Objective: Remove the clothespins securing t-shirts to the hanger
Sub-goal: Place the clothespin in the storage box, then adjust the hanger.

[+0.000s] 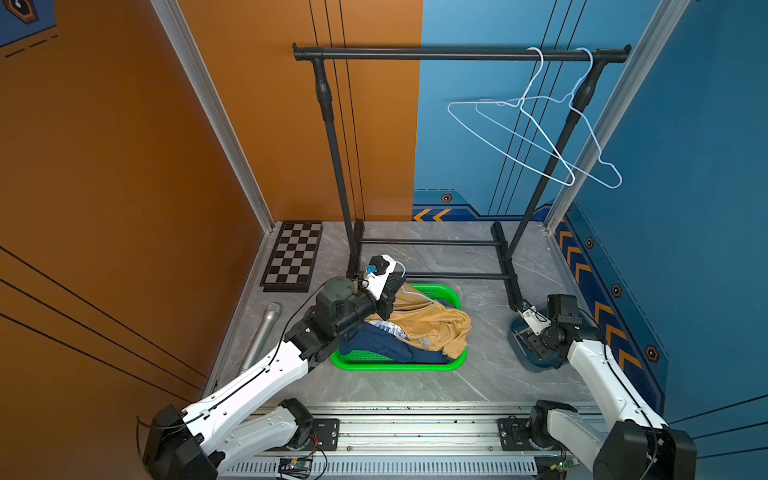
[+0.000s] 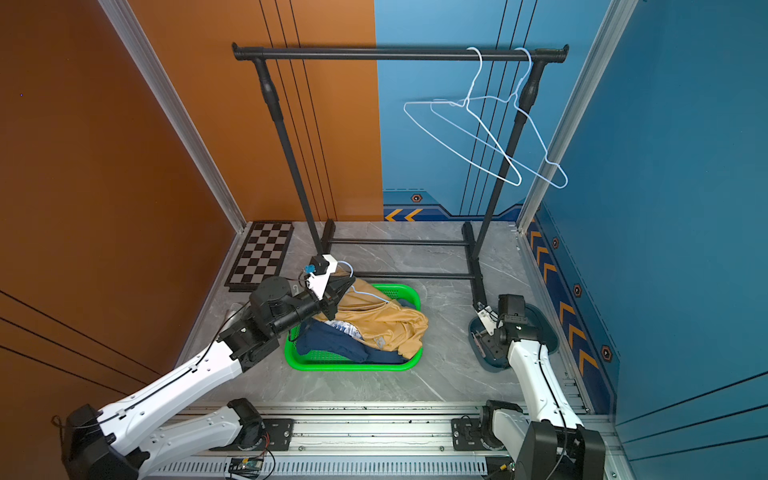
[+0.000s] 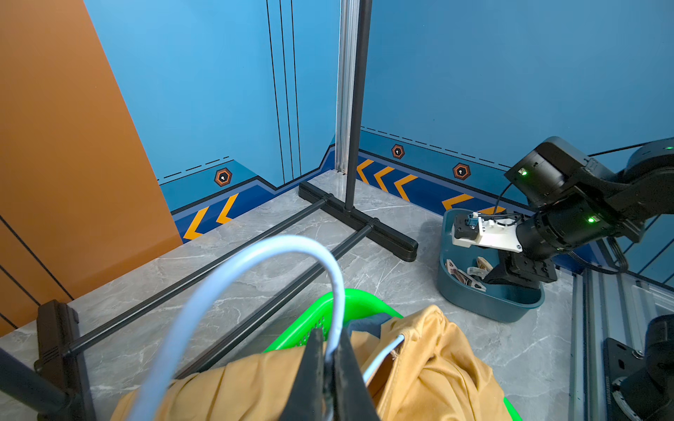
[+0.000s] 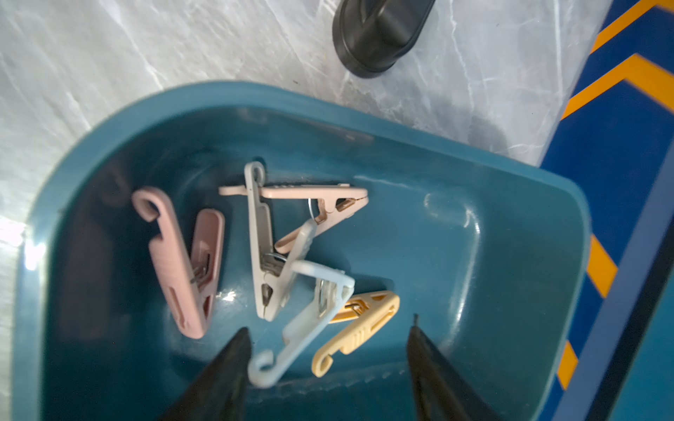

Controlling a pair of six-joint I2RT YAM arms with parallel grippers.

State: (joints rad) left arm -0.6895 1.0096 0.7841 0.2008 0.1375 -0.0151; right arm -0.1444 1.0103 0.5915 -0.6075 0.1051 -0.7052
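Your clothespins [image 4: 175, 262] look like matt pastel plastic with shiny metal springs, lying in a glossy teal plastic bin [image 4: 474, 226]. The t-shirts [image 1: 436, 328] are soft, creased cloth in a shiny green plastic mesh basket [image 1: 395, 366]. The hanger [image 3: 288, 243] is smooth coated wire. You have a polished, marble-patterned tabletop [image 1: 415, 386] and a matt black rack [image 1: 457, 53].

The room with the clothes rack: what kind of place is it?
Probably a robot practice booth set up like a laundry corner: a clothes rack, a green basket of shirts, and two robot arms fixed to a metal rail.
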